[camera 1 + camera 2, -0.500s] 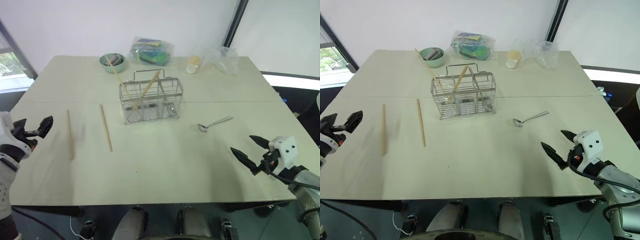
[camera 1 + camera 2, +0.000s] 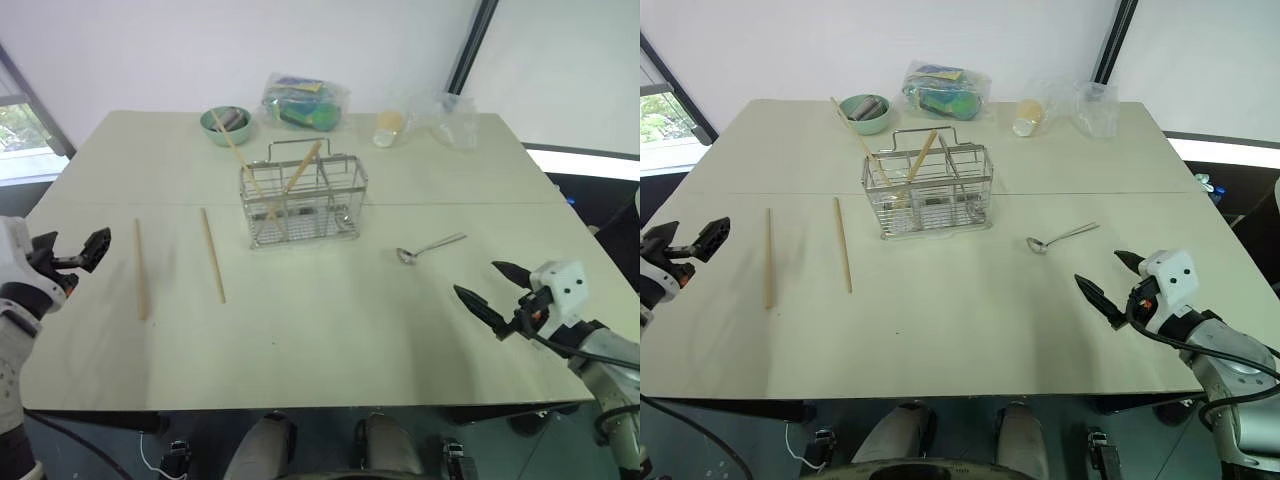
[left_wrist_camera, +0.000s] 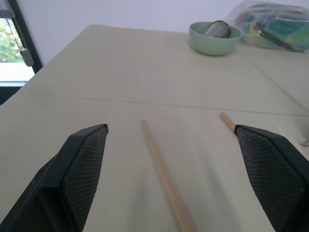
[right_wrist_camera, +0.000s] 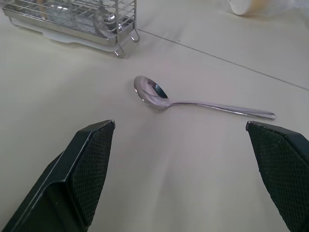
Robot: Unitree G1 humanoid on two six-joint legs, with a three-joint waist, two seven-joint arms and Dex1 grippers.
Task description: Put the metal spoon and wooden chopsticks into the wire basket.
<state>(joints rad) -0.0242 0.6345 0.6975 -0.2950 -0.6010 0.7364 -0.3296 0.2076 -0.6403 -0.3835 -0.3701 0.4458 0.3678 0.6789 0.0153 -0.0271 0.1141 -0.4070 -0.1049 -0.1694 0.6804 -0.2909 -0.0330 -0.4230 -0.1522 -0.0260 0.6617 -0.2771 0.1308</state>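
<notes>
While both grippers' jaws gape empty, left (image 2: pixel 72 256) at bench's (image 2: pixel 330 340) left edge, right (image 2: pixel 495 292) near right edge; spoon (image 2: pixel 428 246), two chopsticks (image 2: pixel 211 254) lie outside basket (image 2: pixel 303 205).

The wire basket (image 2: pixel 303 205) stands mid-table with two wooden chopsticks (image 2: pixel 258 175) leaning in it; two more lie flat to its left. The metal spoon (image 2: pixel 429 247) lies to its right. Near the table's edges, the left gripper (image 2: pixel 72 252) and right gripper (image 2: pixel 490 289) hover with jaws spread.
</notes>
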